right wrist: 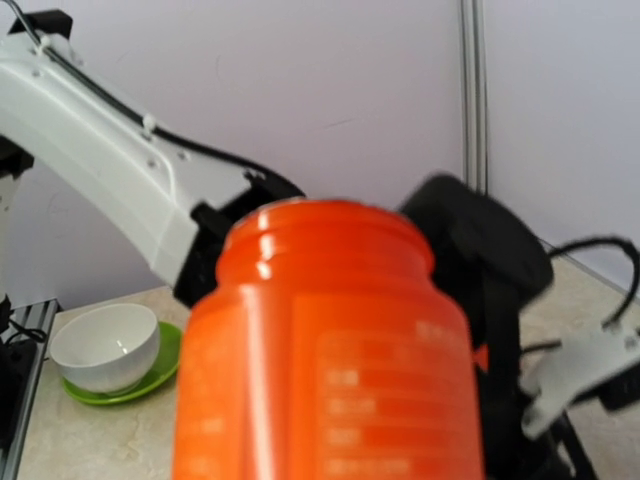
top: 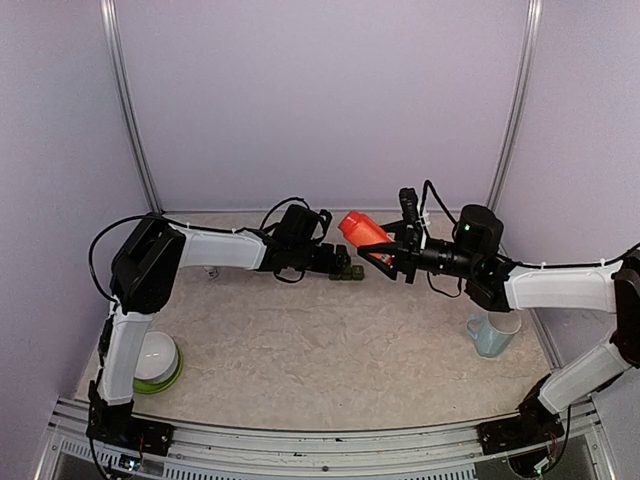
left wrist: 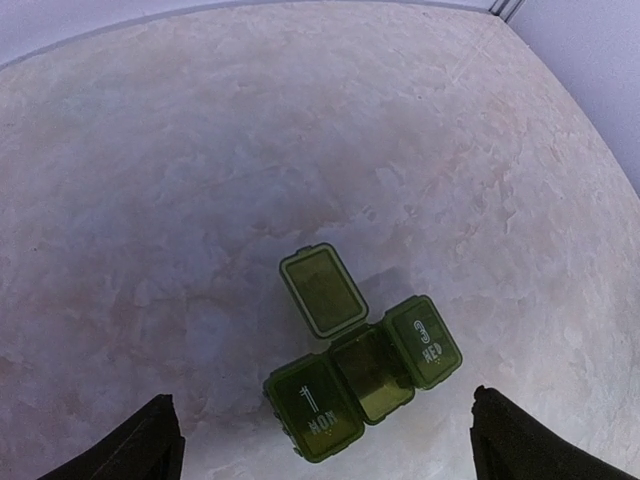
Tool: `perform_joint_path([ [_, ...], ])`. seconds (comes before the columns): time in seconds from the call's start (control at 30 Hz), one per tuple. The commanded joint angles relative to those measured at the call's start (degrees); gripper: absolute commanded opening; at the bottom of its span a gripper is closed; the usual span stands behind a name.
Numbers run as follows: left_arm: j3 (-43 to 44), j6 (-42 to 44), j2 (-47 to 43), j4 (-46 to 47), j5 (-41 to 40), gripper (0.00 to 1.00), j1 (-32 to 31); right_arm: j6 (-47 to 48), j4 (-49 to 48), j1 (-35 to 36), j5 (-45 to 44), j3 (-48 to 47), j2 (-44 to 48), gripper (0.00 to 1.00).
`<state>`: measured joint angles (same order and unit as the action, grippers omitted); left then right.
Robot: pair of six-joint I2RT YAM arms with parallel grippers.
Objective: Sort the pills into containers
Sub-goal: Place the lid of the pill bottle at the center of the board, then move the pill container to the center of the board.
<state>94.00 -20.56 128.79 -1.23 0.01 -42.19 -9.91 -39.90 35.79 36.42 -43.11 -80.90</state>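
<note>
Item one: containers (left wrist: 360,375), a dark green strip of three joined compartments, flat on the table (top: 330,350) at its far middle, near the back wall's edge. I read "MON" on the left lid and "3 WED" on the right. The middle lid stands flipped open toward the far side.

Item two: left gripper (left wrist: 322,396), released. Its fingers (left wrist: 150,440) are spread wide above the strip's near side, apart from it.

Item three: right gripper (top: 385,250), clenched around the orange bottle (right wrist: 330,350). The bottle is tilted in the air just right of the strip, and its label print is too blurred for me to read.

Item four: white bowl (top: 157,358) on a green saucer (top: 172,380), near left.

Item five: pale blue mug (top: 493,333), right edge.

Marbled tabletop stretches from the strip to the near rail.
</note>
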Motion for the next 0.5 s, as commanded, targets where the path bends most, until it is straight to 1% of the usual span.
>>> perform_joint_path([
  [0.0, 3.84, -0.28, 3.13, -3.13, -1.19, 0.96, -1.16, 0.6, -0.83, -0.72, -0.76, 0.82, 2.13, 0.11],
  [0.23, 6.12, -0.28, 5.59, -5.14, -5.74, 0.89, -1.83, 0.87, -1.06, -0.72, -0.74, 1.27, 2.59, 0.11],
  [0.47, 8.48, -0.27, 8.37, -6.32, -6.7, 0.82, -1.84, 0.88, -1.35, -0.73, -0.59, 1.36, 2.58, 0.11],
])
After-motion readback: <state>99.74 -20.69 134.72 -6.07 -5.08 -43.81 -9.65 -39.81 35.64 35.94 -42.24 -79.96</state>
